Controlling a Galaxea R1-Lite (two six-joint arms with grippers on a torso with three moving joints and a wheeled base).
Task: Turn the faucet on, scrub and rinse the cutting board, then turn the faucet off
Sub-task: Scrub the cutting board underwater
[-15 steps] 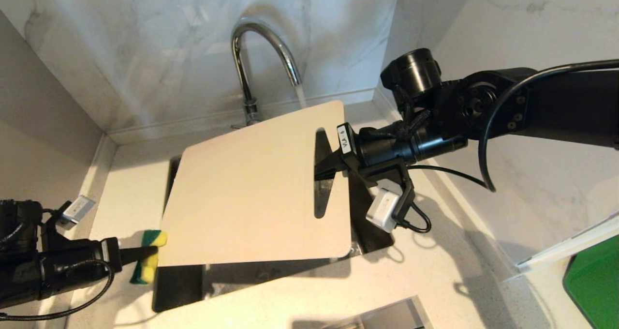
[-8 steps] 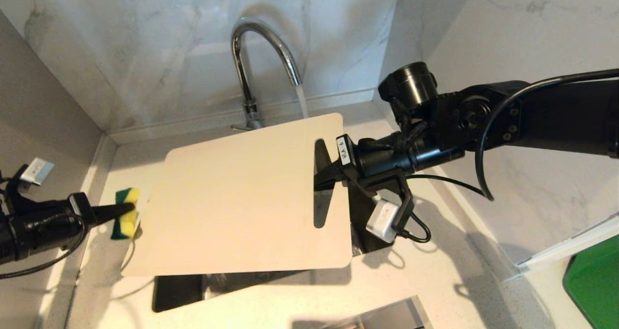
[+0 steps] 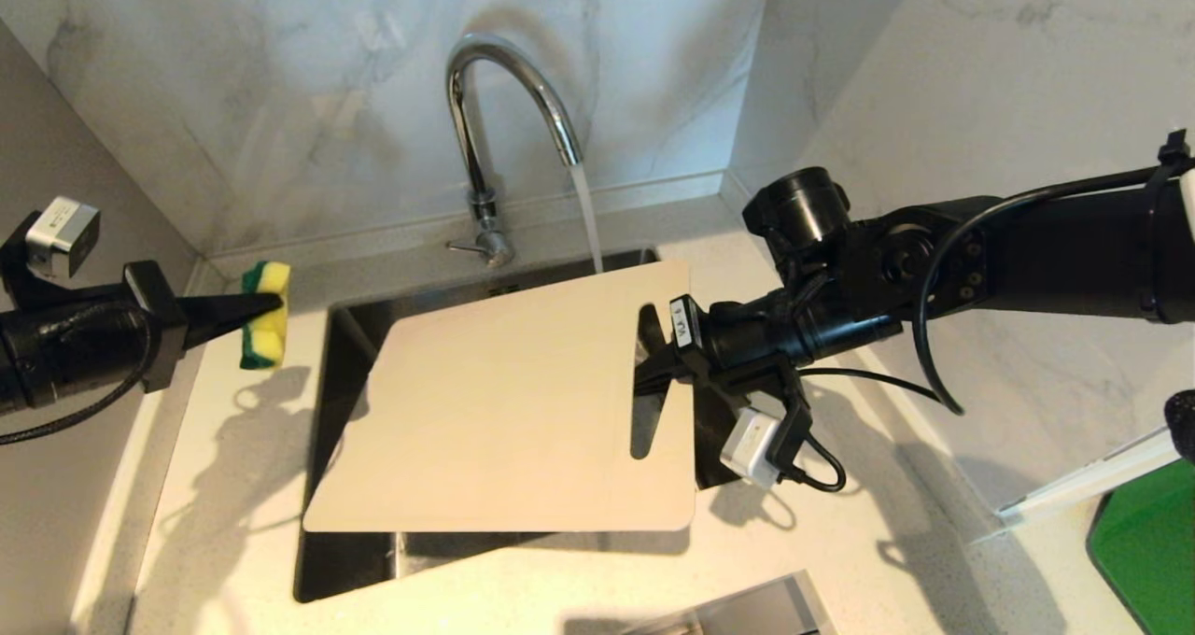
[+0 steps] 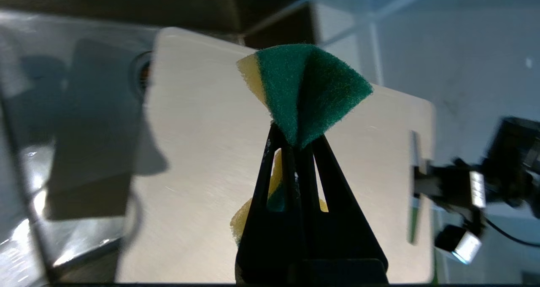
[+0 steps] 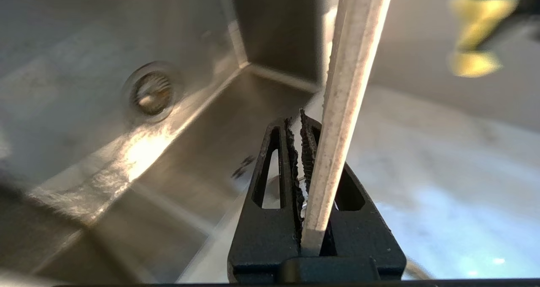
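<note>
R gripper (image 3: 653, 359) was clamped on the cutting board (image 3: 504, 402) at its slotted short end, jaws nearly together w/ just the thin board edge between the ribbed pads, as the right wrist view showed. Board hung tilted down to the left over the sink (image 3: 341, 327), one far corner just under the water stream (image 3: 588, 215) falling from the faucet (image 3: 509, 103), so tap was on. L gripper (image 3: 245, 310) sat well off to the left above the countertop (image 3: 233, 486), pinched tight on a sponge (image 3: 264, 313), apart from the board. Handling, as a guess: board looked stiff, thin, prob. light, but wide, so held by one end it'd lever hard on the grip; smooth matte cream face likely gets slick when wet. Best hold seemed the strip beside the slot, where the pincer had it, or the slot itself. Sponge was soft, squashed into a bow-tie shape between the L fingers (image 4: 295, 185), coarse green scouring side plus yellow foam. Faucet: polished chrome gooseneck w/ small lever at base (image 3: 467, 246). Sink: brushed steel, square-walled, round drain (image 5: 152, 88) in the floor. Countertop pale speckled stone; walls veined marble-look slabs. Scrubbing looked not yet finished; tap yet to be shut.
</note>
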